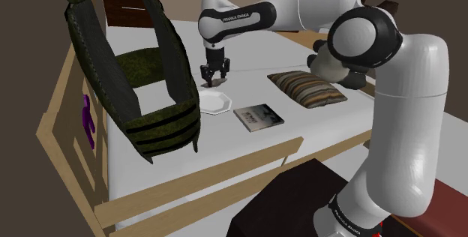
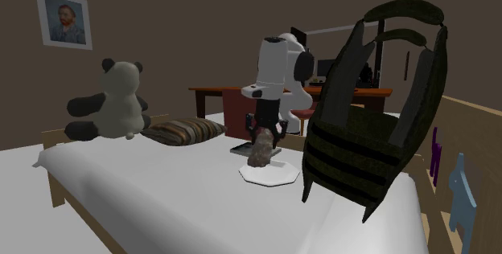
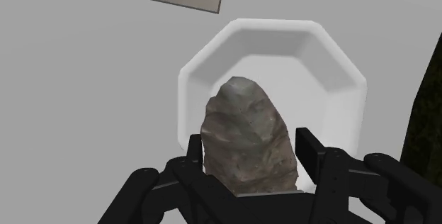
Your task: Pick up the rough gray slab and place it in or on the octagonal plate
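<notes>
A rough gray slab [image 3: 248, 134] stands on end between the fingers [image 3: 191, 160] of my black gripper [image 3: 249, 164], which is shut on its sides. It hangs just over the white octagonal plate [image 3: 297, 42], which lies on the white bed. In the second exterior view the slab [image 2: 260, 150] hangs from the gripper [image 2: 263, 136], its lower end close above the plate [image 2: 269, 175]. The shoulder view has the gripper [image 1: 215, 74] straight above the plate [image 1: 215, 103].
A book [image 1: 259, 116] lies beside the plate, a striped pillow [image 1: 306, 88] further to the shoulder view's right. A big dark green backpack [image 1: 142, 85] leans close by the plate. A panda toy [image 2: 113, 100] sits at the bed's end. Wooden rails [image 1: 225, 168] edge the bed.
</notes>
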Motion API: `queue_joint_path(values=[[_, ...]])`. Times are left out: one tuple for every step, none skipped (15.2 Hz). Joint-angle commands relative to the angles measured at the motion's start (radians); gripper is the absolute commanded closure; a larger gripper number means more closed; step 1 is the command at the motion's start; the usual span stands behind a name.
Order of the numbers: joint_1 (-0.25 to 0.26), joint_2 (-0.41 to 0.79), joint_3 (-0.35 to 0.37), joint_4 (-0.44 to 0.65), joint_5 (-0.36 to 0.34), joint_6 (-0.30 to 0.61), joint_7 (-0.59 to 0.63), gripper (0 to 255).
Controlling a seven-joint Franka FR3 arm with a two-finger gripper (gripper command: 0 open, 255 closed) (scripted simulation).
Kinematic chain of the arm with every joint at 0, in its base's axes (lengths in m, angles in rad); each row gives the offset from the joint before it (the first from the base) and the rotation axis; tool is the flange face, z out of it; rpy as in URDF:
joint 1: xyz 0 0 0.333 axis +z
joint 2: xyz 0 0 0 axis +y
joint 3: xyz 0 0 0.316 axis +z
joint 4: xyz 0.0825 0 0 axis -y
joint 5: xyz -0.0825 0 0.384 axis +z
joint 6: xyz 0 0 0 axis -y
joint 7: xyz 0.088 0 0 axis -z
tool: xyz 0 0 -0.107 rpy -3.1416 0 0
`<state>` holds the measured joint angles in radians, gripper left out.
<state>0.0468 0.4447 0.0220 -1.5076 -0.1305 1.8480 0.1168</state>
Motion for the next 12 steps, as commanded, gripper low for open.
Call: queue_joint_path(values=[[0.019,-0.003,0.008,-0.014,-0.001,0.008,0.029,255],[0.019,0.0,0.008,-0.022,-0.002,0.02,0.031,255],[0.019,0.004,0.008,-0.03,-0.002,0.031,0.032,255],[0.019,0.008,0.008,-0.038,-0.003,0.043,0.034,255],[0.019,0.012,0.007,-0.046,-0.003,0.054,0.035,255],[0.019,0.016,0.007,-0.053,-0.004,0.066,0.036,255],[0.019,0.02,0.007,-0.06,-0.005,0.077,0.038,255],[0.019,0.025,0.007,-0.066,-0.005,0.088,0.039,255],[0.019,0.03,0.007,-0.073,-0.006,0.099,0.04,255],[0.018,0.035,0.006,-0.079,-0.007,0.11,0.042,255],[0.018,0.04,0.006,-0.085,-0.007,0.121,0.043,255],[0.018,0.045,0.006,-0.091,-0.008,0.132,0.044,255]])
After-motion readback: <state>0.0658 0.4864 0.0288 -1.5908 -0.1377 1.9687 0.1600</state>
